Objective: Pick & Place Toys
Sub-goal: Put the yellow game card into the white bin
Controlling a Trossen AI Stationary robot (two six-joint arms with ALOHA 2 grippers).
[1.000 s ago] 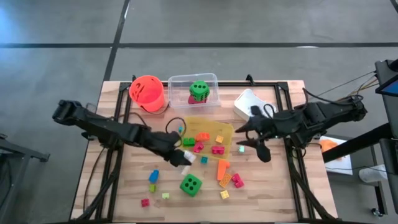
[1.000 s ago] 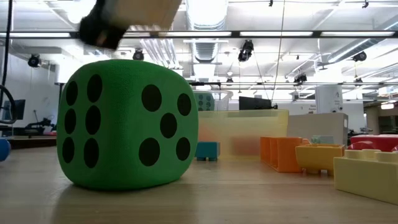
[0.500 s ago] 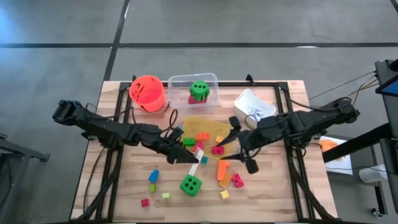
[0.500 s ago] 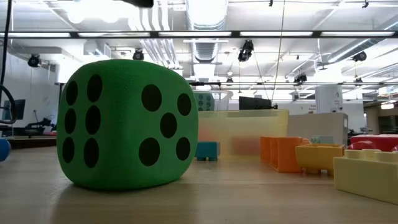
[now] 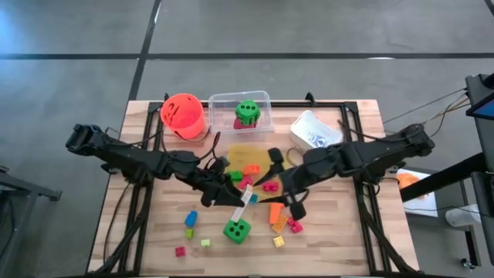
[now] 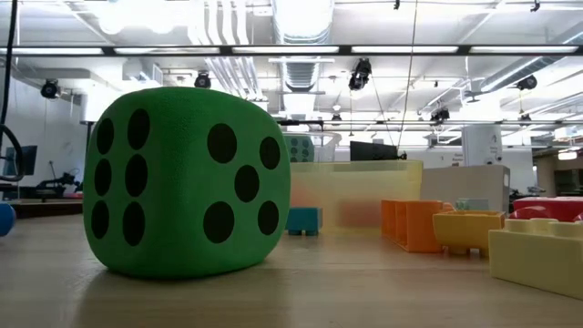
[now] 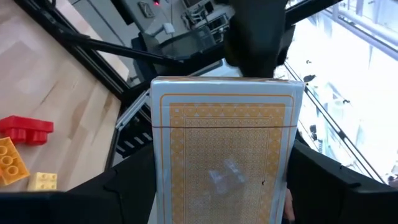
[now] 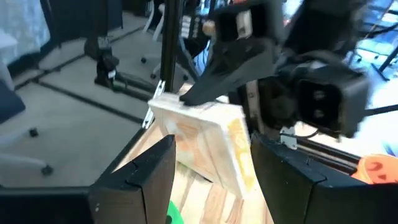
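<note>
High view: the green die (image 5: pixel 237 229) sits on the wooden table (image 5: pixel 340 239), and everything else is placed from it. Just beyond the die, the left gripper (image 5: pixel 235 194) is clamped on a white card box (image 5: pixel 247 196) with an orange patterned back; the left wrist view shows that box (image 7: pixel 227 155) upright between its 2 dark fingers (image 7: pixel 348 193). Beyond the die and off toward the right arm's side, the right gripper (image 5: pixel 283 184) hangs with its fingers spread apart, gripping nothing. Its wrist view shows the card box (image 8: pixel 205 140) ahead, roughly in line with the gap between its 2 fingers (image 8: pixel 134 180); whether they touch the box I cannot tell.

Toys lie loose around the die: a blue block (image 5: pixel 191 218) beside it toward the left arm, an orange block (image 5: pixel 275 210) and a pink block (image 5: pixel 294 225) just beside it on the right arm's side, and a small red block (image 5: pixel 180 251) nearer the table's front edge. Farther beyond the die, behind both grippers, a yellow tray (image 5: pixel 239 150) holds more blocks. Well beyond that stand an orange bucket (image 5: pixel 183 114), a clear tray (image 5: pixel 241 96) and a white tray (image 5: pixel 312 127).

Low view: the die (image 6: pixel 182 182) fills the left half, with a teal block (image 6: pixel 303 220) behind it.
</note>
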